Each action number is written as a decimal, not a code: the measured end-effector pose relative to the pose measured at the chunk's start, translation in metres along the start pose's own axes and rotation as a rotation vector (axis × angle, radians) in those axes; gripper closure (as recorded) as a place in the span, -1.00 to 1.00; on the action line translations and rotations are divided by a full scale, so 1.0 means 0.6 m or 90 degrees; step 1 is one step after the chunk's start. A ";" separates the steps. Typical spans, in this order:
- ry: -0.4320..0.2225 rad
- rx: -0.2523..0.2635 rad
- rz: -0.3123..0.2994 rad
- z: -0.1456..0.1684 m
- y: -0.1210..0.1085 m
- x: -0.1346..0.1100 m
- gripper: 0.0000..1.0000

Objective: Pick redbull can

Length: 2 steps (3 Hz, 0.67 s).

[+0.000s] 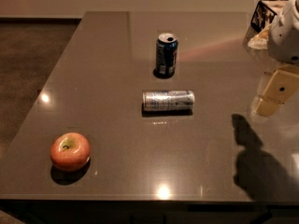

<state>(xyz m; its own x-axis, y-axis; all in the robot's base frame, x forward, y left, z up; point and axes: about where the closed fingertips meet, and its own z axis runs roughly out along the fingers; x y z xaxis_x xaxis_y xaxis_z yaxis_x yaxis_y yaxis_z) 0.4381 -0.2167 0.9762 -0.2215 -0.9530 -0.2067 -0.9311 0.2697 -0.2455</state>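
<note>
**Silver can lies flat at mid-bench, gripper off to the right**

Silver with faint blue patches, the redbull can [168, 100] lies on its side near the middle of the bench [107, 69]. We see its long axis running roughly parallel to the front edge, with one shiny end facing the left edge and the other facing the right. Nothing touches it.

Just behind it, toward the far edge, a shorter dark blue can [166, 55] stands upright with its opened top showing. The two cans are near each other but apart. A red and yellow apple [70, 151] sits close to the front left corner, well apart from both cans.

We find the gripper [268, 101] at the bench's right edge, hanging above the surface below a white arm housing [286, 31]. It is well apart from the redbull can and holds nothing we can make out. We cannot tell whether it is spread or pressed together. Its dark shadow [257, 167] falls on the glossy top toward the front right corner.

At the far right corner we see a dark box [262, 14] and something pale and crumpled [258, 40] beside it.
</note>
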 end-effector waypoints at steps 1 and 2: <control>0.000 0.000 0.000 0.000 0.000 0.000 -1.00; 0.004 -0.018 -0.017 0.023 0.000 -0.030 -1.00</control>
<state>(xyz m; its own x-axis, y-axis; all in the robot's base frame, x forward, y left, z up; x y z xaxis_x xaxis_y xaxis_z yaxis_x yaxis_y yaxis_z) 0.4463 -0.1975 0.9669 -0.1987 -0.9605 -0.1949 -0.9444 0.2408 -0.2239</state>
